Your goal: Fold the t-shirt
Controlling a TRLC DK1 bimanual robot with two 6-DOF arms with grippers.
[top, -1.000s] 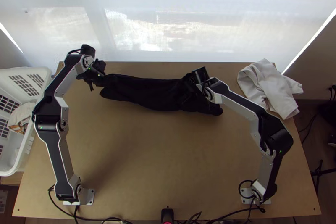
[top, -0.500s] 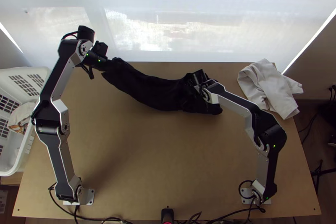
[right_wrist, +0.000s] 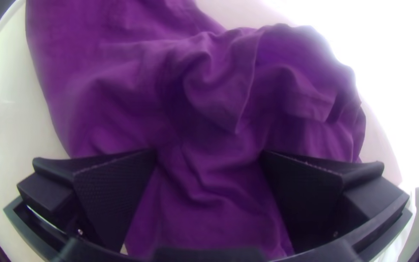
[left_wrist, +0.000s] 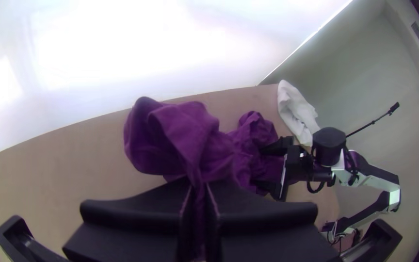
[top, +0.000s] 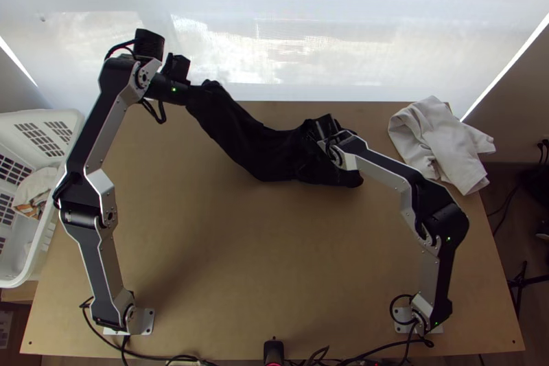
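Observation:
In the top view, the left gripper (top: 187,93) is at the table's far left edge, holding one end of the dark t-shirt (top: 255,152). From there the bunched cloth slants down to the right gripper (top: 317,134), which stands over its other end. The left wrist view has the left gripper (left_wrist: 199,188) shut on a narrow gathered strip of the shirt (left_wrist: 187,128), purple here. Wide apart in the right wrist view, the right gripper's fingers (right_wrist: 208,157) have rumpled shirt (right_wrist: 200,179) between and beyond them, with a creased flap near the middle.
A crumpled white cloth (top: 439,143) lies at the table's far right corner. Left of the table is a white basket (top: 68,119) with some cloth inside. Bare wood of the table (top: 267,256) stretches between the arms' bases, and cables run along the near edge.
My left gripper has moved away from the arms' bases and a little right, drawing the shirt's end with it into a steeper slant. The right arm's elbow shifted slightly left, its gripper barely moving.

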